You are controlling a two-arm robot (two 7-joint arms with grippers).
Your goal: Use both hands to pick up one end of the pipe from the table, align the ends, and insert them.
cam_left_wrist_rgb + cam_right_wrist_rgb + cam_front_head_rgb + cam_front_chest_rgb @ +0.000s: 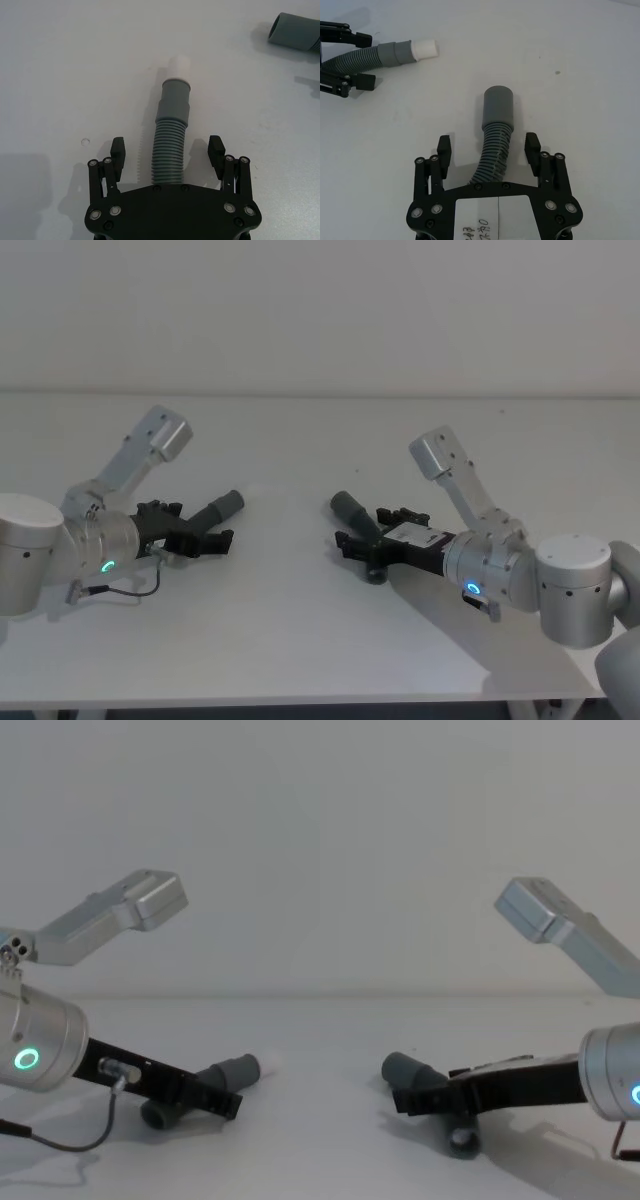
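Both wide: your left end effector (167,150) straddles the white-tipped pipe piece (172,107), your right end effector (488,145) the open-collared piece (498,107).

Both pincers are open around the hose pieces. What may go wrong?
Left black pincer straddles the white-tipped dark-grey ribbed hose piece behind its collar; the curved piece might roll or sag when gripped. Right black pincer does likewise on the open-collared grey ribbed piece. They are unaligned, so the plug may hit the collar rim.
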